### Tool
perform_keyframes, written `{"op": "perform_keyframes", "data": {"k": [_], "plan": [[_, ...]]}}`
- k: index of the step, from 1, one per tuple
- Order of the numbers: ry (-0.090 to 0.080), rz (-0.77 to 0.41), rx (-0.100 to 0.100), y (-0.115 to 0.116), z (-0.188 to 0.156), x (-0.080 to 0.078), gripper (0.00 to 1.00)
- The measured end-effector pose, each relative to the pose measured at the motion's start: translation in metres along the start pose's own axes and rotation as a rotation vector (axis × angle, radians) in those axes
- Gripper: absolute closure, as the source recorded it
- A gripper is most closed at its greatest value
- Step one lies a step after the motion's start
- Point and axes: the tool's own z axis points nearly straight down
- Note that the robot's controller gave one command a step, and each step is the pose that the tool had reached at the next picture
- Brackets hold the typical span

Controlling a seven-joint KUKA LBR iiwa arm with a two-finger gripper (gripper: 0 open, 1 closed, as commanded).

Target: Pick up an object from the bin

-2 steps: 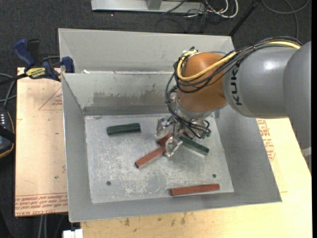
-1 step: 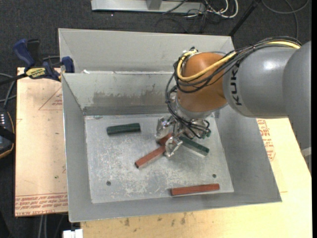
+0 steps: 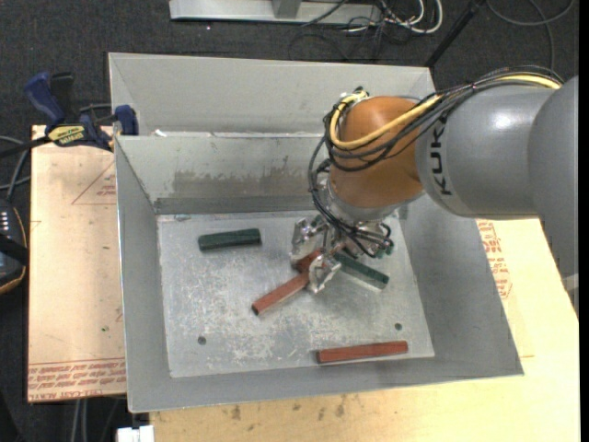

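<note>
"KUKA" on the grey arm (image 3: 502,155)

A flat red-brown stick (image 3: 281,295) lies slantwise in mid-bin (image 3: 138,265).

In bin (image 3: 138,265): L bar (image 3: 230,239) rear-left, ctr bar (image 3: 279,295) mid, R bar (image 3: 362,273) beside, front bar (image 3: 362,352) front-right.

Dark carpet floor (image 3: 55,26), loose cables (image 3: 416,0) trailing along the top, flat grey metal stand base (image 3: 239,9) beside them.
</note>
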Motion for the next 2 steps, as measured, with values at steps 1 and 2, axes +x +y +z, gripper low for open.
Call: {"op": "perform_keyframes", "data": {"k": [1, 2], "plan": [[0.003, -0.078, 0.000, 0.0011, -0.0569, -0.0192, 1.00], [0.003, -0.077, 0.000, 0.0012, -0.0569, -0.0193, 1.00]]}}
